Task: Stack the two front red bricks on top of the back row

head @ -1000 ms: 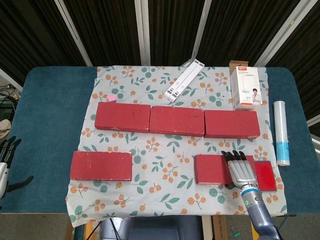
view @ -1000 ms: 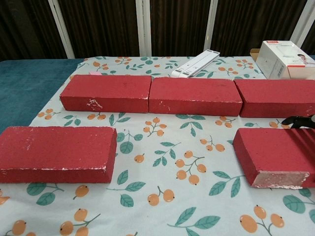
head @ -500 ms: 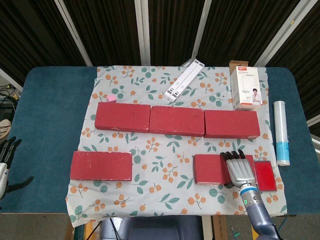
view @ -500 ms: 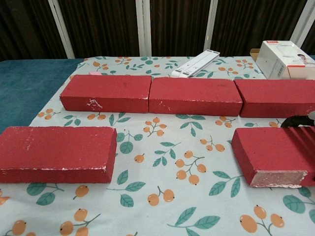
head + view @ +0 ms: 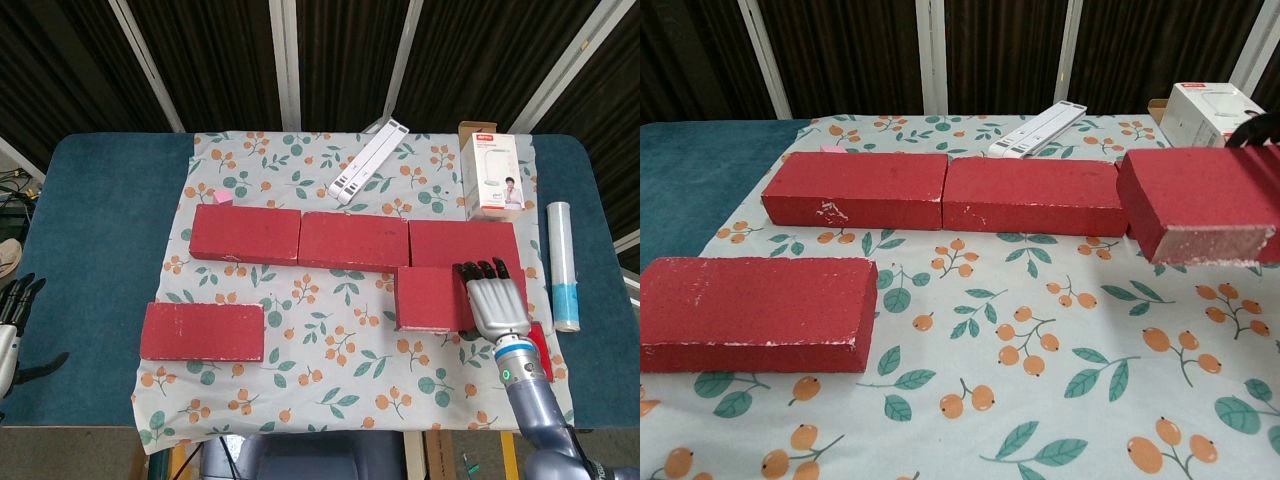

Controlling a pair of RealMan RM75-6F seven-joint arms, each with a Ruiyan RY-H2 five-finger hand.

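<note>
At four o'clock on the floral tablecloth (image 5: 330, 400), the right hand (image 5: 497, 303) grasped the right front red brick (image 5: 432, 298), holding it lifted clear of the cloth (the chest view showed its chipped end face hanging above the leaf print). The raised brick overlapped the near edge of the right back-row brick (image 5: 462, 240), just beside the middle back-row brick (image 5: 353, 241). The left back-row brick (image 5: 245, 235) lay at ten o'clock, and the left front red brick (image 5: 202, 331) rested flat at eight o'clock. The left hand (image 5: 12, 312) hung off the table's left edge, released, fingers apart. Beyond the row lay a white folding stand (image 5: 368, 160), a white product box (image 5: 489, 171), a pink cube (image 5: 223, 197) and a white tube (image 5: 562, 264).
</note>
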